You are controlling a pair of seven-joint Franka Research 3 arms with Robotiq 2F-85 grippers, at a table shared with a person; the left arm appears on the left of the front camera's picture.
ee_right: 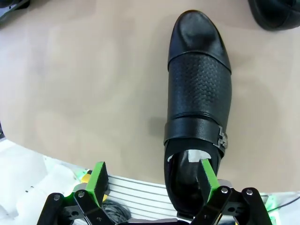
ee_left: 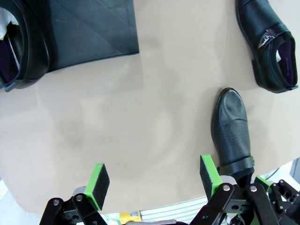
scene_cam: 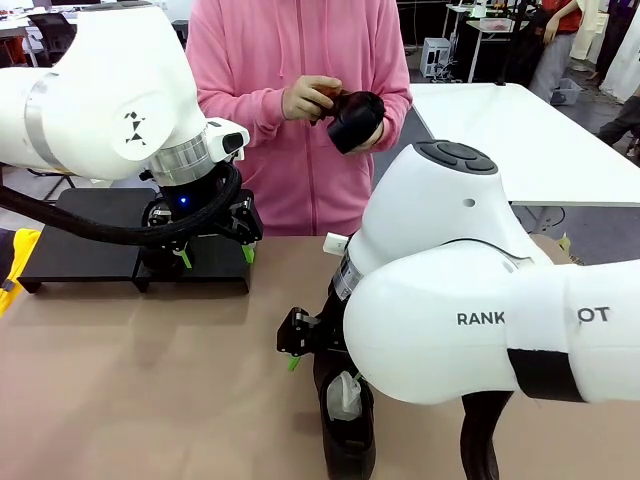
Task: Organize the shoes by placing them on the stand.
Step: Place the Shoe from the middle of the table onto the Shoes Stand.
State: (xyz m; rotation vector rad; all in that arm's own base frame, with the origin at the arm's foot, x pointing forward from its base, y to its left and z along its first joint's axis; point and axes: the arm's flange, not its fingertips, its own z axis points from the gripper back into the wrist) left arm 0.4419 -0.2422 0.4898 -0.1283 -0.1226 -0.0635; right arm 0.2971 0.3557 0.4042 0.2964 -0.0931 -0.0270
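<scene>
The low black stand (scene_cam: 90, 250) sits at the far left of the table. My left gripper (scene_cam: 215, 255) hangs open over its right end. In the left wrist view the left gripper (ee_left: 152, 180) holds nothing; one shoe (ee_left: 21, 51) lies at the stand's (ee_left: 93, 33) edge, and two shoes (ee_left: 229, 126) (ee_left: 267, 47) lie on the tabletop. My right gripper (ee_right: 152, 180) stands open over a black buckled shoe (ee_right: 199, 93), one green pad (ee_right: 208, 176) at its opening. That shoe (scene_cam: 350, 435) rests near the front edge under the right gripper (scene_cam: 303, 355). The person holds another shoe (scene_cam: 355, 118) at chest height.
The person in a pink hoodie (scene_cam: 300, 150) stands at the far side, both hands on the held shoe. A yellow object (scene_cam: 15, 260) shows at the left edge. A white table (scene_cam: 520, 140) stands behind on the right. Bare brown tabletop (scene_cam: 150, 380) spreads between the arms.
</scene>
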